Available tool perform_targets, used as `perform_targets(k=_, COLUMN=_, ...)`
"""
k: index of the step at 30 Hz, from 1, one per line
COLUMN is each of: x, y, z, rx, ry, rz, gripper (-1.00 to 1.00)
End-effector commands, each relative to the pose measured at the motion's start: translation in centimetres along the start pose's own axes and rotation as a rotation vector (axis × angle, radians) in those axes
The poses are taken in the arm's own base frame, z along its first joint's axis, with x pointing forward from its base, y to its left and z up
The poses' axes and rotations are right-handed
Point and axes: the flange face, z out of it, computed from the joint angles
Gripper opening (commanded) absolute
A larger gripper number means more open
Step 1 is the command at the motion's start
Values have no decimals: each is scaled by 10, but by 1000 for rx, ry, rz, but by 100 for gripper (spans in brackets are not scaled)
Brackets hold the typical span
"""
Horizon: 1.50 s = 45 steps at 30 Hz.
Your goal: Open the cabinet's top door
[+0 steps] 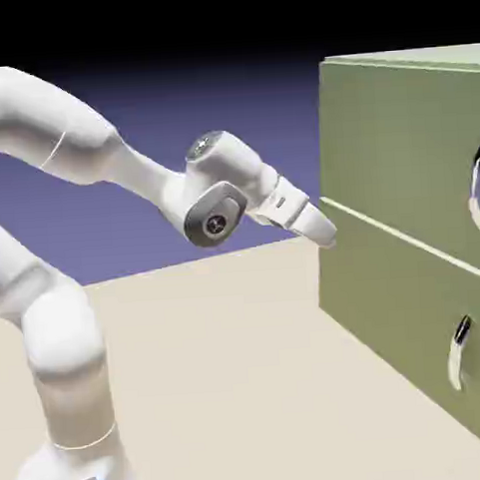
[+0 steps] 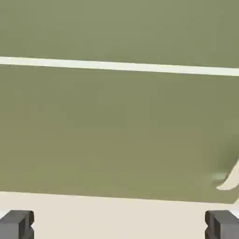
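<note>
While the tool (image 1: 326,231) hangs just off the cabinet (image 1: 397,124), level with the pale seam between its two panels, its grey fingertips (image 2: 16,224) stand spread wide with nothing between them. The top door (image 1: 409,164) lies flush and shut above that seam — its curved handle (image 1: 477,181) well along the cabinet front from the tool — and the table (image 1: 233,384) stretches bare below the cabinet.

Cabinet (image 1: 403,224) at the exterior view's right, on table (image 1: 222,365). Top door (image 1: 408,144) above lower panel (image 1: 399,324), split by a seam; one handle (image 1: 478,184) on each, near the right edge. Gripper (image 1: 321,227) left of cabinet, level with seam, just short of the front.
</note>
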Motion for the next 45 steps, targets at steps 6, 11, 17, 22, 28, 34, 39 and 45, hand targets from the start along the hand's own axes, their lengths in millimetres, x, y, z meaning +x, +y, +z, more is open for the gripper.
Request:
perform_targets(k=6, x=20, y=-34, z=-31, rx=91, ry=66, rz=-37, gripper=100)
perform_targets(k=11, x=37, y=-53, z=-58, rx=164, ry=124, rz=-58, gripper=100)
perform_targets(k=17, x=57, y=-66, z=-87, rx=245, ry=194, rz=-71, gripper=100)
perform_targets(k=22, x=74, y=-69, z=-107, rx=306, ry=251, rz=-73, gripper=100)
perform_targets(k=28, x=96, y=-65, z=-122, rx=372, ry=317, rz=-65, gripper=100)
perform_targets(k=34, x=119, y=-52, z=-126, rx=428, ry=377, rz=-48, gripper=100)
perform_targets(k=39, x=138, y=-37, z=-120, rx=465, ry=422, rz=-29, gripper=100)
perform_targets(k=45, x=160, y=-14, z=-102, rx=500, ry=468, rz=-5, gripper=100)
